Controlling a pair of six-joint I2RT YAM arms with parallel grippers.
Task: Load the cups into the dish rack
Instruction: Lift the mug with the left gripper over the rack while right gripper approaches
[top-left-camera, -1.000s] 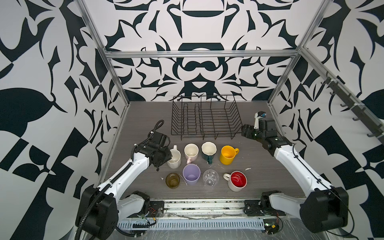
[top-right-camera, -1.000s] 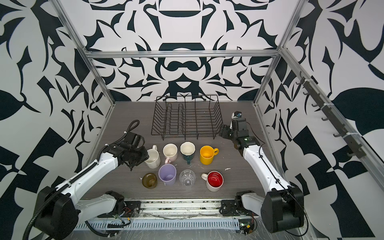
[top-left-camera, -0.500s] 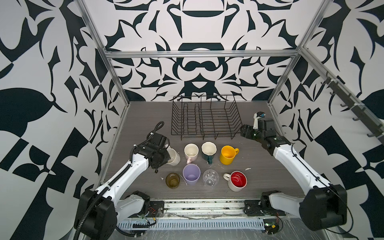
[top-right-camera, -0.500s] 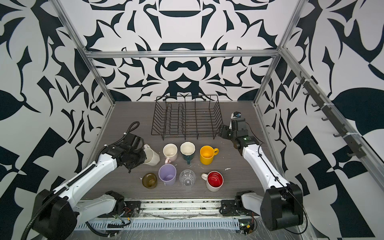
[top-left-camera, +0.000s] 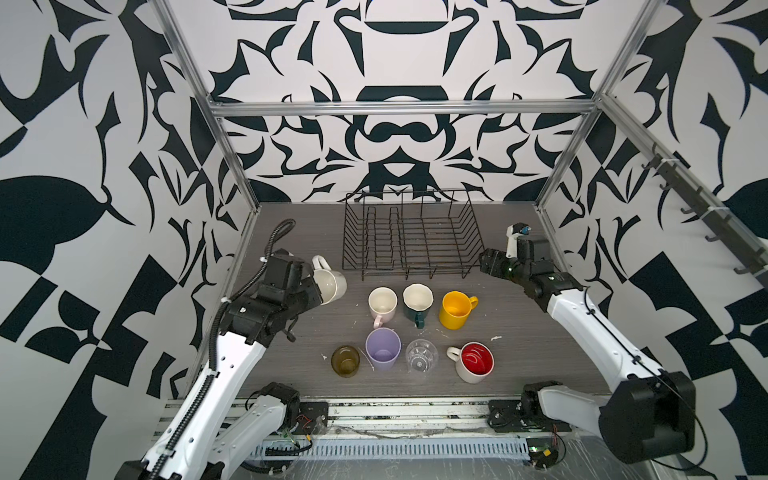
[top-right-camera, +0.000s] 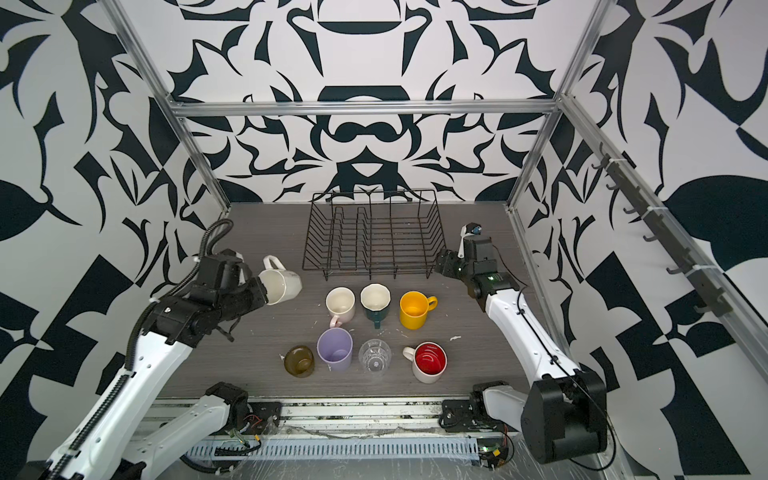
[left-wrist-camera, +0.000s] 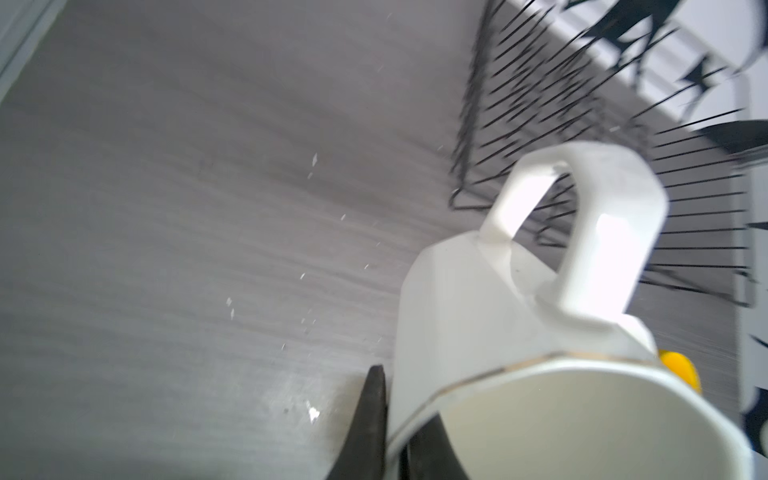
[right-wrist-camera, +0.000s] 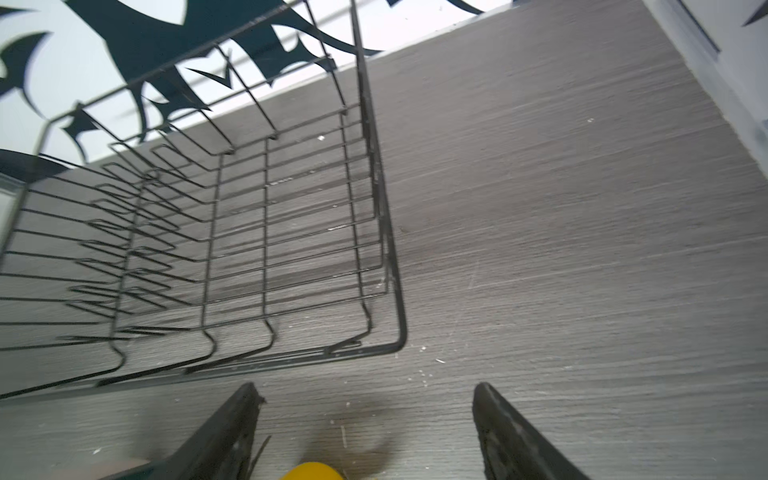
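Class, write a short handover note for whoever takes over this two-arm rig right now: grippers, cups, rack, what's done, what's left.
Left gripper: shut on the rim of the white mug, which is tipped sideways, handle up, beside the front left corner of the dish rack.
Right gripper: open, empty, near the rack's front right corner.
Rack: empty.
On the table, in two rows: pink mug, dark green mug, yellow mug; olive glass, lilac tumbler, clear glass, red-lined mug.
Done: one mug gripped.
Left: rack it, then the other seven.

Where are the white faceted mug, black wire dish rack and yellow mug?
white faceted mug (left-wrist-camera: 457, 316), left wrist view, outer side wall
black wire dish rack (top-left-camera: 411, 241), in a top view, bare floor
yellow mug (top-left-camera: 457, 306), in a top view, interior
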